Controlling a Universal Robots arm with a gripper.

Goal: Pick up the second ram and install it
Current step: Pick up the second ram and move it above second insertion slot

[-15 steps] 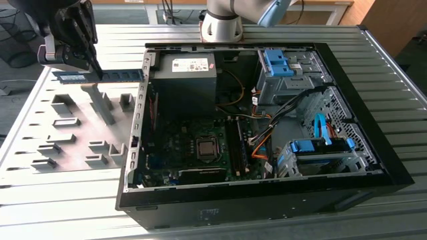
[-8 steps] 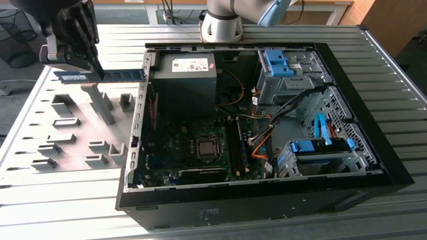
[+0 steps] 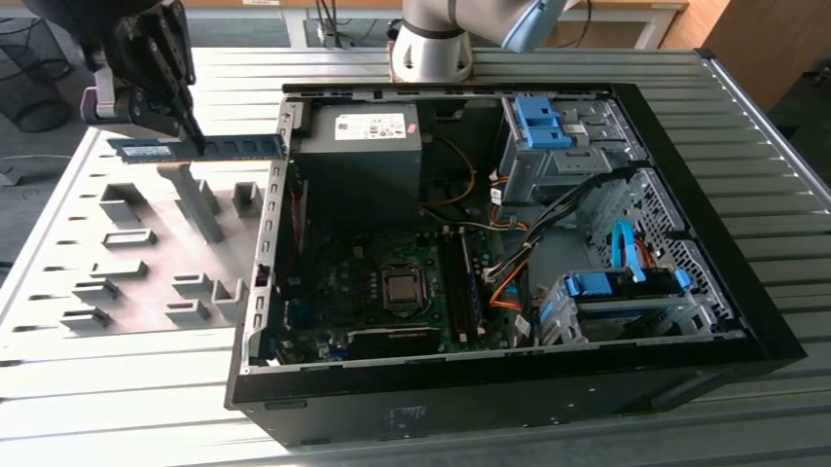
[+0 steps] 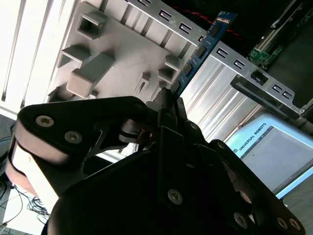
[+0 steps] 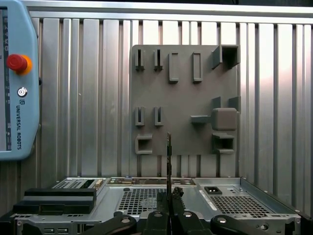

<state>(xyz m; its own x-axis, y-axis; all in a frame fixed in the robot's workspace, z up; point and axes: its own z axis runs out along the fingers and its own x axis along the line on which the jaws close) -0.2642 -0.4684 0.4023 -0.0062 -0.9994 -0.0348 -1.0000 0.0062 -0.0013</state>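
The second ram (image 3: 240,146) is a long green-blue stick with black chips. It hangs level above the grey fixture plate (image 3: 143,263), just outside the case wall on the exterior view's left. My gripper (image 3: 193,139) is shut on it near its middle. In the second wrist view the ram (image 4: 203,46) juts out beyond the black fingers (image 4: 166,105) over the plate (image 4: 122,54). In the first wrist view the ram (image 5: 168,156) shows edge-on, rising from the gripper (image 5: 169,196).
The open black computer case (image 3: 520,394) lies flat, with the motherboard (image 3: 377,282), its memory slots (image 3: 461,282), the power supply (image 3: 357,146) and blue drive brackets (image 3: 610,287) inside. Grey upright blocks (image 3: 195,199) stand on the plate. A teach pendant (image 5: 17,78) lies on the ribbed table.
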